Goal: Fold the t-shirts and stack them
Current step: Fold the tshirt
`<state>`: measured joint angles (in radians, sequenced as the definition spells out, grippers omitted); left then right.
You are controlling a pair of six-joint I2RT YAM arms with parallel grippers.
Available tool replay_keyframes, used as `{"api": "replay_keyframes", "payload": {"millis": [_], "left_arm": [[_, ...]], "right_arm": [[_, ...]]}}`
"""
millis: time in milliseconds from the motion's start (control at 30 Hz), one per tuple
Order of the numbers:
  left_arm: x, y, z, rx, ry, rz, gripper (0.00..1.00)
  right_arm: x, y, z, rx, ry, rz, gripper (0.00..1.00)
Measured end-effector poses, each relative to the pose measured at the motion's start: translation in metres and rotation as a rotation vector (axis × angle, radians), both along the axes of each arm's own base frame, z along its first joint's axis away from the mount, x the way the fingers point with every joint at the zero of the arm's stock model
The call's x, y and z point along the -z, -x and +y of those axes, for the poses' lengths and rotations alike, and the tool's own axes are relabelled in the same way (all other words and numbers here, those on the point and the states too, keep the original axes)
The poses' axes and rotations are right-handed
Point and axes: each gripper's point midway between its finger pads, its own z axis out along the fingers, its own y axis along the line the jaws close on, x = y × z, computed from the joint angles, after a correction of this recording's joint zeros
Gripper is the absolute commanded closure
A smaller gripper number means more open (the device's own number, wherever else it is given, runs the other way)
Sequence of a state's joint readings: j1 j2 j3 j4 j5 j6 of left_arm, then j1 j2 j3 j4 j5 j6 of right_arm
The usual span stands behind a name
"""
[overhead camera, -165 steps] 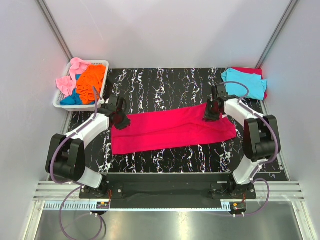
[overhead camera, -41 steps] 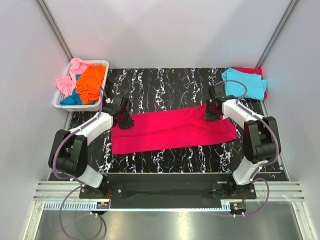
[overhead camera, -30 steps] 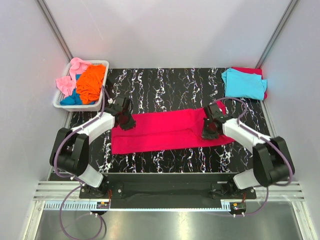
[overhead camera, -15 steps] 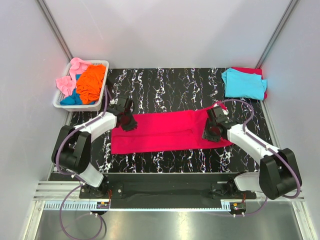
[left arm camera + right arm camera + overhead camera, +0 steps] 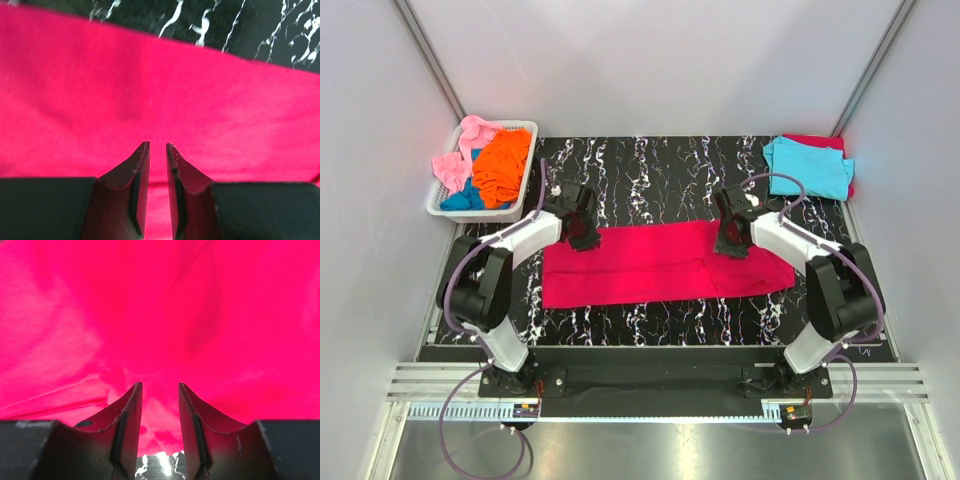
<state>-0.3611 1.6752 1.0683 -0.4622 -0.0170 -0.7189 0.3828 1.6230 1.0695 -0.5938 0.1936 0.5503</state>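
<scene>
The large crimson-red t-shirt lies folded into a long strip across the middle of the black marbled table. My left gripper sits on its far edge near the left end. Its jaws stand a narrow gap apart with red cloth filling the gap. My right gripper sits on the far edge towards the right end. Its jaws are apart over the cloth, and creases run out from them. A cyan t-shirt lies folded on a red one at the back right.
A white slotted basket at the back left holds orange, pink and blue shirts. Grey walls close in the table on three sides. Bare marble shows behind the crimson shirt.
The right gripper swung forward from the shirt's far right corner, then back and left to the far edge, and the right end is rumpled. The left gripper slid right along the far edge.
</scene>
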Motion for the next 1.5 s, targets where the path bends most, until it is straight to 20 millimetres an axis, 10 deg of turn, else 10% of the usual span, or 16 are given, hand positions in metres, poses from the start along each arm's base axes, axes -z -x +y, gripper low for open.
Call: {"api": "replay_keyframes", "payload": {"millis": [367,1100,1500], "left_arm": [[0.013,0.003,0.017,0.035,-0.126,0.064,0.76],[0.035,-0.002,0.020,0.068,-0.189,0.141,0.76],[0.035,0.019,0.032,0.023,-0.210,0.147,0.76]], "right_arm": [[0.023,0.004,-0.012,0.032,0.052,0.060,0.37],[0.042,0.008,-0.059,0.225,0.030,0.106,0.46],[0.042,-0.049,-0.054,0.202,-0.006,0.116,0.50]]}}
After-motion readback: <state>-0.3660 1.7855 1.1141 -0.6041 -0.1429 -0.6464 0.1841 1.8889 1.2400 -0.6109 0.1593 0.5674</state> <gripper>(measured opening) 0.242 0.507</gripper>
